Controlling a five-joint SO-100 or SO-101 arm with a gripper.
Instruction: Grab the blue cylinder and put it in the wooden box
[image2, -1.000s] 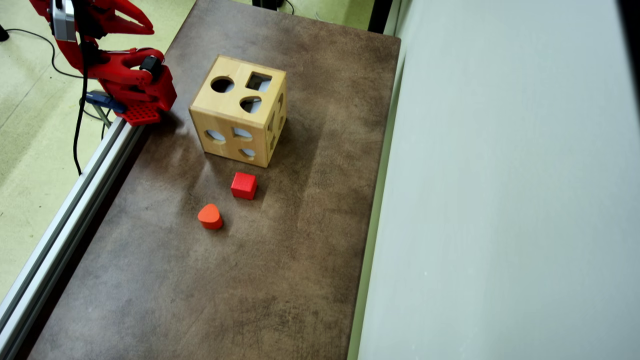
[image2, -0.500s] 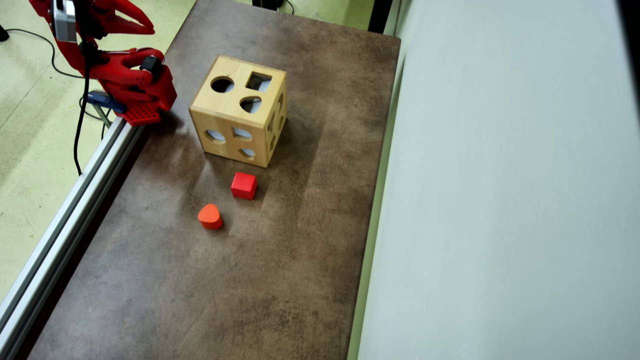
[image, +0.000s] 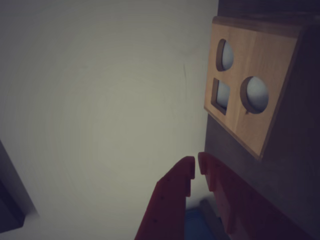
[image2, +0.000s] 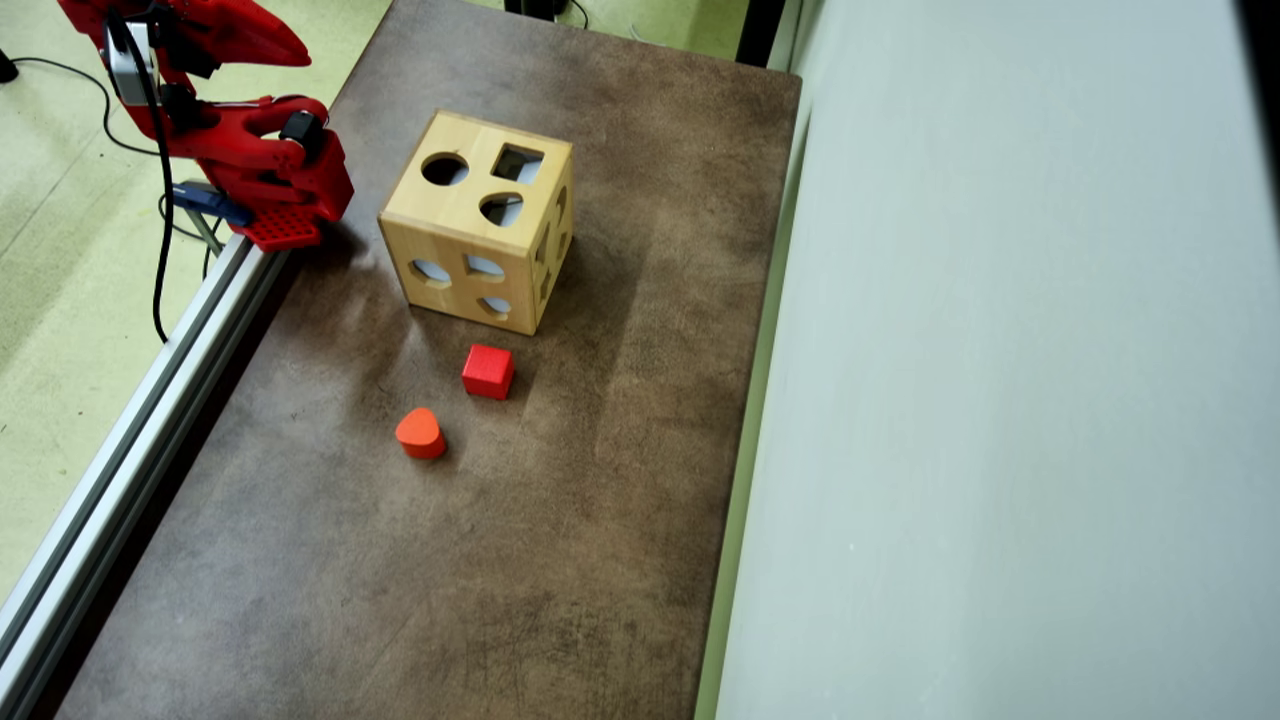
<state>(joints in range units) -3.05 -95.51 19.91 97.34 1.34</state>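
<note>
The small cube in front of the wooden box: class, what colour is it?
Red. The small cube shows best in the overhead view, just in front of the wooden box.

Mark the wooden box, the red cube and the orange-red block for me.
wooden box (image2: 455, 205): overhead view, on its top face between the holes.
red cube (image2: 488, 368): overhead view, on its top face.
orange-red block (image2: 418, 430): overhead view, on its rounded-triangle top.

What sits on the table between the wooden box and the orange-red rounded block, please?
In the overhead view, the red cube lies between the wooden box and the orange-red block, apart from both.
</note>
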